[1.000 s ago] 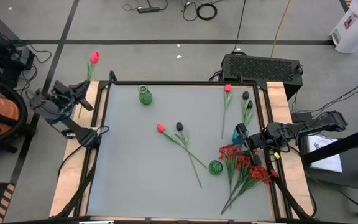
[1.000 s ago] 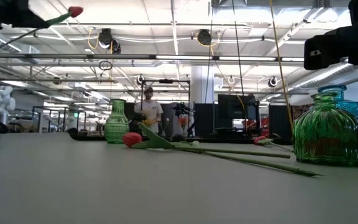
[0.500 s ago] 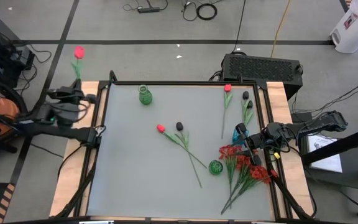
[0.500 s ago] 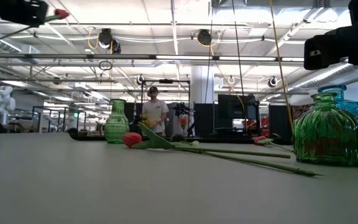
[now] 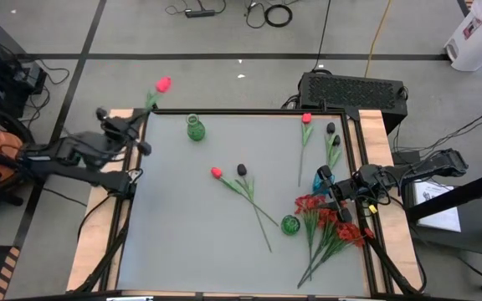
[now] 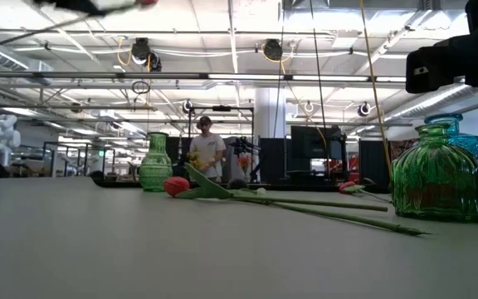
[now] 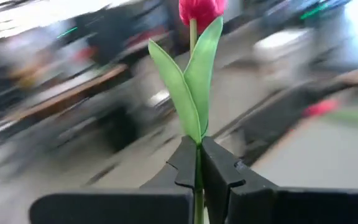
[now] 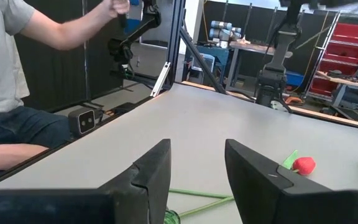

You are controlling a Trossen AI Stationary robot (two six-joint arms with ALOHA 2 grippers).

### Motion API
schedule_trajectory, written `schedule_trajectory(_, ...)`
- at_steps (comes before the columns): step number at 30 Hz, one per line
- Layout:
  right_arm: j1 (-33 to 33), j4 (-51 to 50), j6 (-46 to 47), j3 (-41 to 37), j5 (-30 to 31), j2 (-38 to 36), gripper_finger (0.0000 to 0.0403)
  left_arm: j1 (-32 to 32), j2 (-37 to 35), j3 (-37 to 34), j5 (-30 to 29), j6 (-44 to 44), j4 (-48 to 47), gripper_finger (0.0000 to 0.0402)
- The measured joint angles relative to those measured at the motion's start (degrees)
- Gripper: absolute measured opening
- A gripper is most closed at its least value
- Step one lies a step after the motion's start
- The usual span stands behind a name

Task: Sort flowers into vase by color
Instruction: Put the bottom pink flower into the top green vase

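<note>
A grey table seen from above holds artificial flowers and three small glass vases, with one robot arm at each side. Judging by how things lie, the sorting has hardly begun: no vase visibly holds a flower, though the blue one is partly hidden.

The left gripper [image 5: 137, 127] is raised over the far left corner of the table, its fingers [image 7: 185, 165] pinched tight on the thin green stem of a red-pink tulip with two long green leaves [image 7: 194, 74]. In the high view its bud [image 5: 163, 84] points out past the table's far edge.

The tall green ribbed glass vase [image 5: 195, 128] stands just right of that gripper, near the far edge, and looks the likely place for this flower.

Left to sort:
- Near the table's middle, a second red-pink tulip [image 5: 217, 173] and a black tulip bud [image 5: 242, 170] lie side by side, their long stems crossing toward the near side.
- Toward the far right, a third red-pink tulip [image 5: 306, 119] and two black tulip buds [image 5: 331, 130] lie flat.
- At the near right, a bushy bunch of small red blossoms [image 5: 329, 221] lies beside a round green glass vase [image 5: 289, 224].

A blue glass vase [image 5: 318, 181] stands beside the right gripper [image 5: 325, 176], which waits at the right edge with its fingers [image 8: 151, 171] apart and empty.

A seated person [image 8: 17, 81] shows beyond the table.
</note>
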Motion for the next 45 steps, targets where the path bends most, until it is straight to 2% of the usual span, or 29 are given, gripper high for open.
schedule_trajectory(2,0.00,0.00,0.01,0.00,-0.01,-0.02,0.0144,1.52,-1.07,0.02,6.91,6.09,7.65,0.0011)
schedule_trajectory(4,0.00,0.00,0.00,0.00,0.00,0.00,0.0144,3.21,-1.73,0.11,10.38,10.15,11.87,0.0011)
schedule_trajectory(7,0.00,0.00,0.00,0.00,0.00,-0.02,0.0144,5.94,-1.92,0.11,14.44,13.43,12.71,0.0012)
schedule_trajectory(11,0.00,0.00,0.01,0.00,-0.01,0.00,0.0144,10.17,-0.45,0.11,23.99,13.07,13.39,0.0012)
schedule_trajectory(18,0.00,0.01,0.00,0.00,0.00,-0.01,0.0144,19.32,4.40,0.11,29.41,12.55,21.34,0.0013)
schedule_trajectory(23,0.00,0.00,0.02,0.00,-0.02,0.00,0.0144,27.99,7.95,0.04,35.68,9.51,28.02,0.0013)
schedule_trajectory(26,0.00,0.02,0.01,0.00,0.00,0.00,0.0144,33.75,10.26,-0.18,41.95,6.88,32.09,0.0013)
schedule_trajectory(33,0.00,0.00,0.00,0.00,-0.01,0.00,0.0144,46.67,13.00,-6.71,55.69,2.00,46.28,0.0013)
schedule_trajectory(38,0.00,0.00,0.00,0.00,-0.02,-0.02,0.0144,54.37,15.11,-9.81,65.80,-2.46,52.84,0.0013)
schedule_trajectory(45,0.00,0.00,0.00,0.00,-0.02,-0.01,0.0144,62.08,20.79,-15.62,72.70,-8.85,66.78,0.0013)
